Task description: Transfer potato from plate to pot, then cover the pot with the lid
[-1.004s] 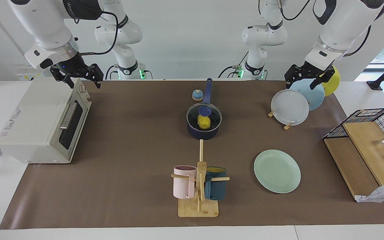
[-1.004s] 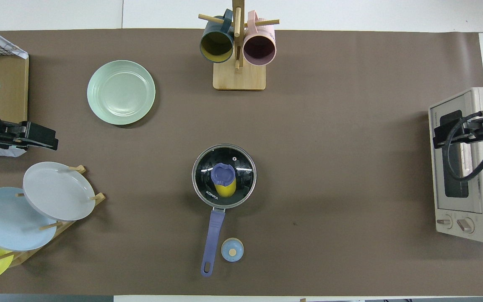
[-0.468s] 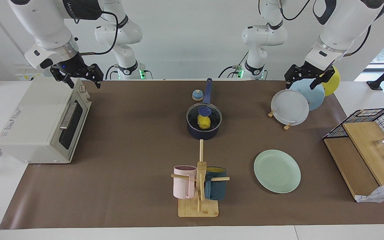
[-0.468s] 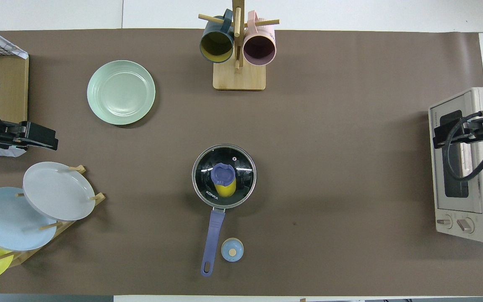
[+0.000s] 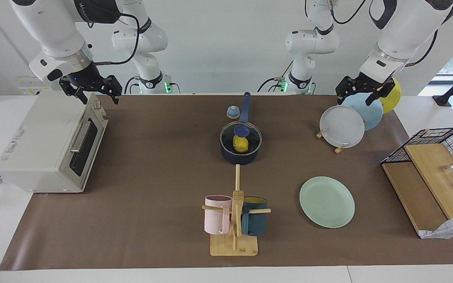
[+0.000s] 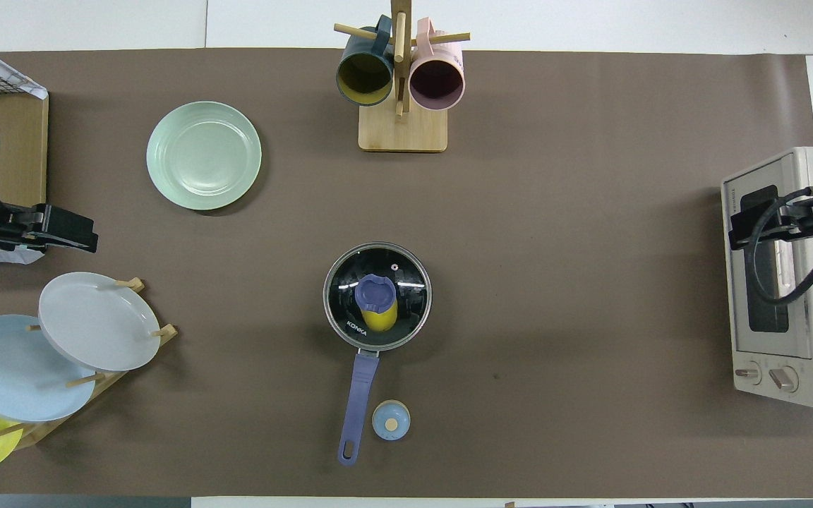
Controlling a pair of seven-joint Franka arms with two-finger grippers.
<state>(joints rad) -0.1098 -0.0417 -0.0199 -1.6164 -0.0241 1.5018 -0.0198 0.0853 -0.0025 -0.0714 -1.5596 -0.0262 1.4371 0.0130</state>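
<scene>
The left hand [image 5: 361, 93] hangs with its fingers spread and nothing between them, over the plate rack [image 5: 339, 148] at the left arm's end of the worktop [image 5: 151, 157]. The right hand [image 5: 90, 90] is likewise spread and empty, over the toaster oven [image 5: 49, 141] at the right arm's end.

The facing view shows both hands whole, well above the worktop; the overhead view catches only their dark tips at its edges, but looks straight down through the glass lid [image 6: 377, 296].

The lid sits on the pot [image 5: 240, 154] at mid-worktop, and the potato [image 6: 381, 319] lies inside beneath it, well apart from both hands. The mint-green plate [image 6: 204, 155] lies bare, farther from the robots than the pot, toward the left arm's end.
</scene>
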